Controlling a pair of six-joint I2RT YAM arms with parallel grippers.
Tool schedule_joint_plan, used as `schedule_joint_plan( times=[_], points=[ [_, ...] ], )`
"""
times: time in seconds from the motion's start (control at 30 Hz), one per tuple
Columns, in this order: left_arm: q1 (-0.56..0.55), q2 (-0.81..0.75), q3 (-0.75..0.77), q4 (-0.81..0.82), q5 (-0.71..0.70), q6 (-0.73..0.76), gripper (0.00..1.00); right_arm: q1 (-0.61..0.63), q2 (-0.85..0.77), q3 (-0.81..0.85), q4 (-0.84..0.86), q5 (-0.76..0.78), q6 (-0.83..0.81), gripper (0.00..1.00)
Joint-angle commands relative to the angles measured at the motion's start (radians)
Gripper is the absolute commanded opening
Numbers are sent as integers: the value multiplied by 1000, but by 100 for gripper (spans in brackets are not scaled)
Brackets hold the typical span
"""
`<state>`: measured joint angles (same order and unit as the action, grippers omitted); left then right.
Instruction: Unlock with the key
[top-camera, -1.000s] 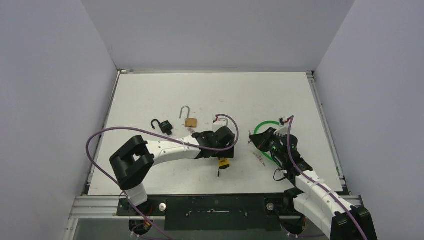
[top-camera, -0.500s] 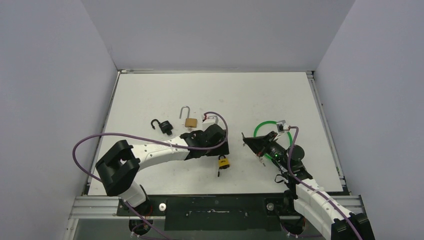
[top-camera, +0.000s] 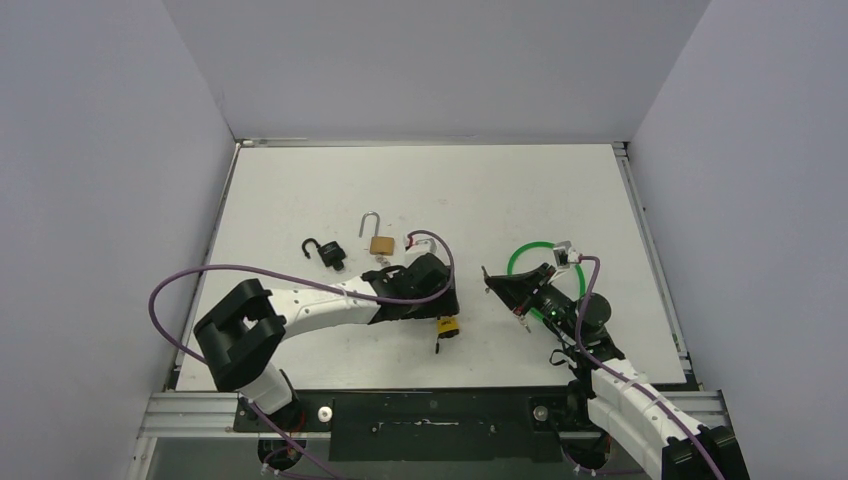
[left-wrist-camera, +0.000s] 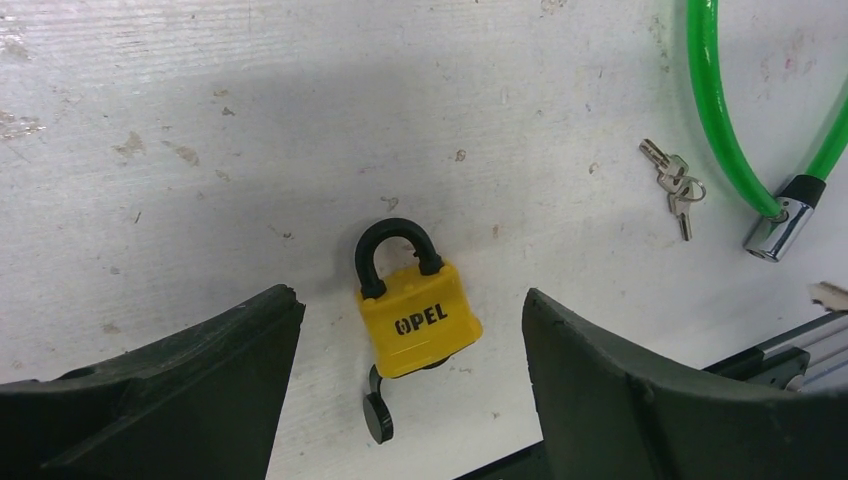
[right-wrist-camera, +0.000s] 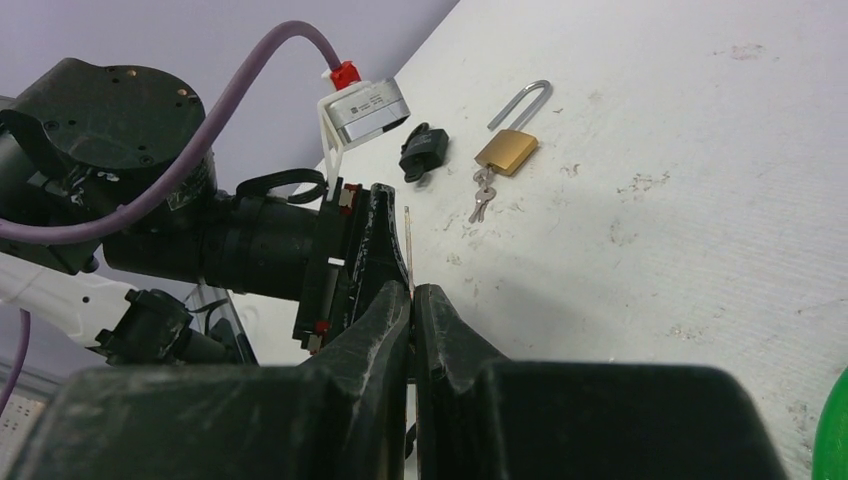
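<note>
Yellow padlock is lying flat on the table, at lower centre of the top view. It is being straddled by the left gripper, whose jaws are being held spread wide, one on each side, neither touching it. In the left wrist view the long axis is running almost top to bottom. The shackle is pointing up and looks seated. A black keyhole cap is hanging from the bottom end.

The right gripper is being kept pressed together on a thin metal blade, probably a key, though it is seen edge-on. In the top view it is sitting to the right of the padlock, near but apart, so the left arm is judged nearer.

Room is being limited by the table's near edge just below the padlock. To the right, the small key bunch and green cable lock are lying apart from it.
</note>
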<state>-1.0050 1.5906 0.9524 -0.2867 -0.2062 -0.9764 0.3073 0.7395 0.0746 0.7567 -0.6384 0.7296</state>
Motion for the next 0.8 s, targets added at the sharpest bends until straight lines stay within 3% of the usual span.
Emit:
schedule_joint_plan(
  times=[0.0,0.23,0.47,0.77],
  points=[
    [-6,52,29,39,25,-25,77,-2,-6,7,16,45,-12,0],
    [-46,156,116,-96,-37,-39,75,-2,-18,5,-41,84,-15,0],
    [-72,174,130,-114,-41,-57,58,-2,-19,5,-63,109,-16,0],
    [-98,223,196,-278,-115,-36,58,-2,-3,7,-64,126,-16,0]
  ],
)
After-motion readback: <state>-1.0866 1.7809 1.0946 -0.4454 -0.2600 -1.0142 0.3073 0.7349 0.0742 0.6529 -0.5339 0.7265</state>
